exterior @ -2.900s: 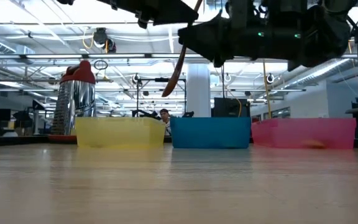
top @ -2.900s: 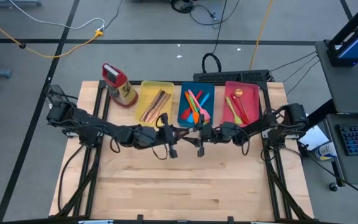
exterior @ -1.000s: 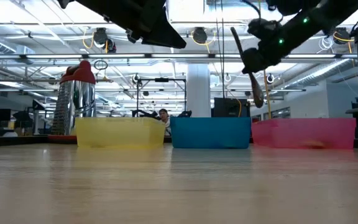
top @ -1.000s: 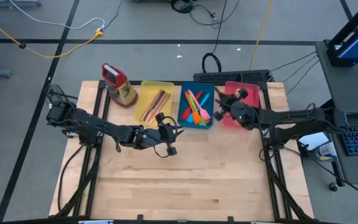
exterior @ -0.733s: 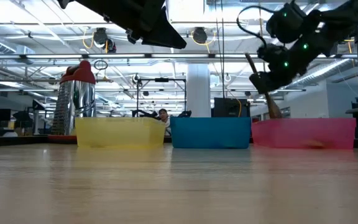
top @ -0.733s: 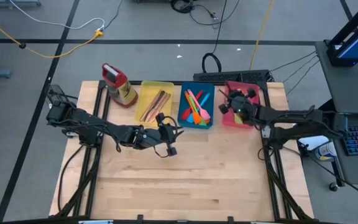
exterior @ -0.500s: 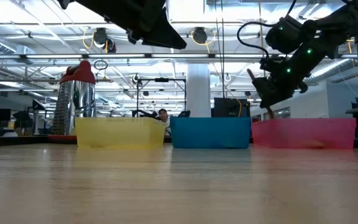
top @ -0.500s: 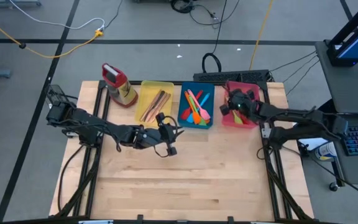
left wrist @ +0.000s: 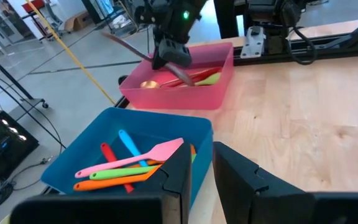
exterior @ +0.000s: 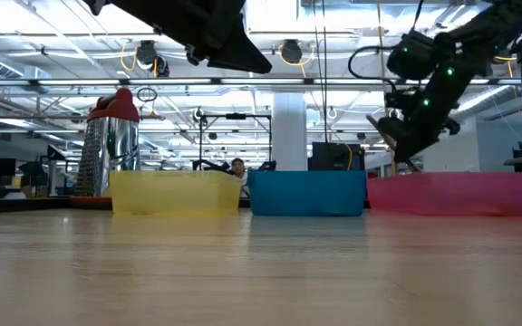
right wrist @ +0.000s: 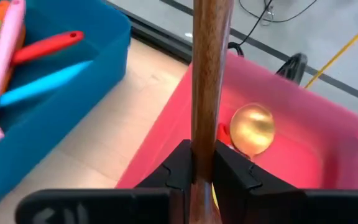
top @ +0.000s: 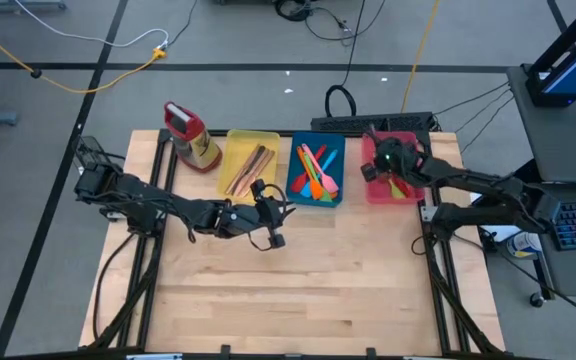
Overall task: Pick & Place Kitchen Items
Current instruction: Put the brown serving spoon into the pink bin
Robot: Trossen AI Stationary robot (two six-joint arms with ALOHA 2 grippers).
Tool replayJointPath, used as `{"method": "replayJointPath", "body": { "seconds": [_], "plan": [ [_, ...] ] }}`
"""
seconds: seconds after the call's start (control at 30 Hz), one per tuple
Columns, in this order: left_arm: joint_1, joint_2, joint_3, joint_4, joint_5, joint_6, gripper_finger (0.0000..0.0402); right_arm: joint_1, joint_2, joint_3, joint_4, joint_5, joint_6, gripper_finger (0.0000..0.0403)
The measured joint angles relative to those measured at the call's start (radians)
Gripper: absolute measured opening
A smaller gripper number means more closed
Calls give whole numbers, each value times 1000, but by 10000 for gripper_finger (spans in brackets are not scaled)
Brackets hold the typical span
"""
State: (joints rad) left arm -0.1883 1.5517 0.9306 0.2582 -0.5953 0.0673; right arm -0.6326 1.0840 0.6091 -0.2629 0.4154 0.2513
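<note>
High view: right gripper [top: 386,160] over the pink tray [top: 372,190] at 1 o'clock; left gripper [top: 268,222] near centre.
Right wrist view: fingers pinch a wooden spoon [right wrist: 207,81] above a gold spoon [right wrist: 252,129].
Left wrist view: fingers [left wrist: 178,171] narrowly parted, empty, just in front of the blue tray [left wrist: 98,127].

Below the right gripper [right wrist: 202,163]: pink tray [top: 373,190], floor crowded by gold spoon [right wrist: 252,129] and other utensils. Beside it toward the left arm: blue tray [top: 296,192], also filled. In front of left gripper [top: 274,235]: bare wooden table [top: 298,290], open for passage.
</note>
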Motion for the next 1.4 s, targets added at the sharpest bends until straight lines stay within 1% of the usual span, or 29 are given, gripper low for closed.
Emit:
{"method": "replayJointPath", "body": {
  "seconds": [0.13, 0.3, 0.43, 0.57, 0.67, 1.07, 1.23, 1.33, 1.4],
  "plan": [
    [4, 0, 0, 0, 0, 5, 69, -13, -1, 75, -164, -3, 19, 35],
    [6, 0, 0, 0, 0, 6, 69, -39, 0, 86, -326, -30, 89, 40],
    [6, 0, 0, 0, 0, 5, 69, -56, 9, 88, -380, -31, 127, 39],
    [5, 0, 0, 0, 0, 5, 69, -62, 28, 89, -375, -95, 128, 41],
    [6, 0, 0, 0, 0, 1, 69, -62, 59, 88, -367, -118, 126, 41],
    [6, 0, 0, 0, 1, 0, 69, -62, 221, 87, -249, -107, 100, 45],
    [6, 0, 0, 0, 1, -1, 69, -68, 265, 87, -244, -106, 101, 46],
    [6, 0, 0, -1, 1, -1, 69, -88, 281, 87, -245, -106, 150, 47],
    [6, 0, 0, -1, 2, 1, 69, -105, 288, 87, -244, -107, 153, 47]
  ]
}}
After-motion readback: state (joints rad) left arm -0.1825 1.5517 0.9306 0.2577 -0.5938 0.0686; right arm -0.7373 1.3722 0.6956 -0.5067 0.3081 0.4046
